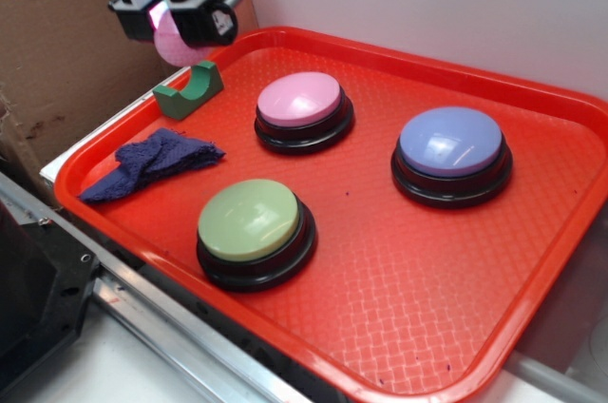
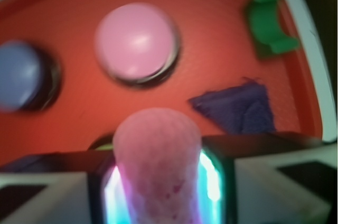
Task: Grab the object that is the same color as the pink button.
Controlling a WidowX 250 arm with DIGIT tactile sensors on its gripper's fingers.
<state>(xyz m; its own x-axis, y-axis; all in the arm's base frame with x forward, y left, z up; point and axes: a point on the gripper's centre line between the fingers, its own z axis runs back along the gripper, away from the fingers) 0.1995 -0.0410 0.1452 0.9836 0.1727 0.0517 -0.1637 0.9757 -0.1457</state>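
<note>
Exterior and wrist views. The black gripper is raised above the far left corner of the red plastic tray, its jaws closed to the width of the small pink knitted ball clamped between them; in the wrist view the ball fills the gap. The ball hangs clear of the tray, above the green curved block. The glossy pale pink domed button on its black base matches the ball in colour. The dark blue cloth lies near the left rim. Judgement: the grasp appears complete; steady jaw pressure and a smooth, unhurried lift should keep the soft ball from slipping.
</note>
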